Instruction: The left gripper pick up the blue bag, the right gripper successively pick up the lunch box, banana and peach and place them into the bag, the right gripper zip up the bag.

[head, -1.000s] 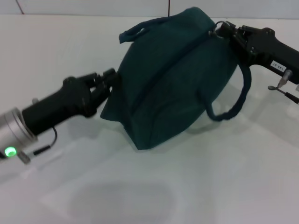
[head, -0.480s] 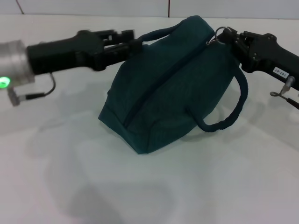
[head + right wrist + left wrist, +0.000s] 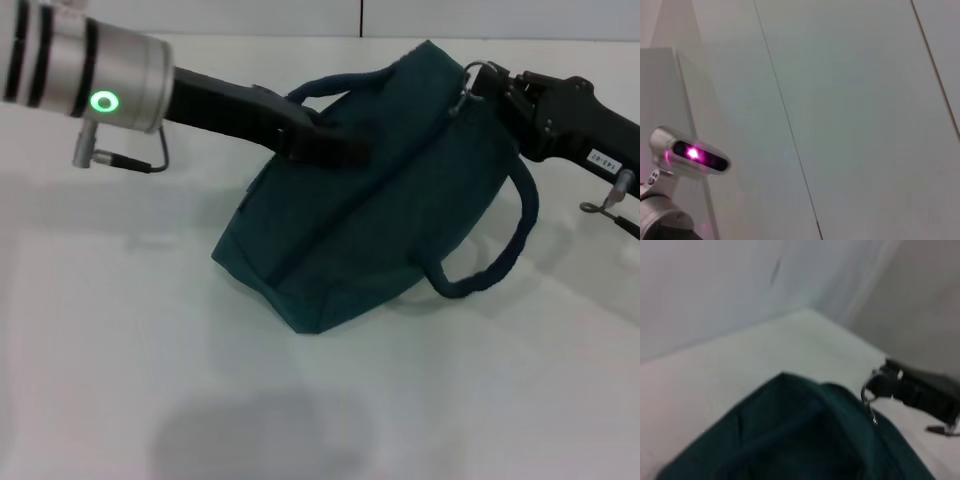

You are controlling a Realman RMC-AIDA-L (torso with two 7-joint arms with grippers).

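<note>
Bare table (image 3: 120, 330) surrounds the blue bag (image 3: 400, 210), unobstructed.

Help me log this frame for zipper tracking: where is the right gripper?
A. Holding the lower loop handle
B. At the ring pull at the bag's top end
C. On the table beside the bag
B: the right gripper sits at the metal ring pull at the top end of the blue bag.
</note>
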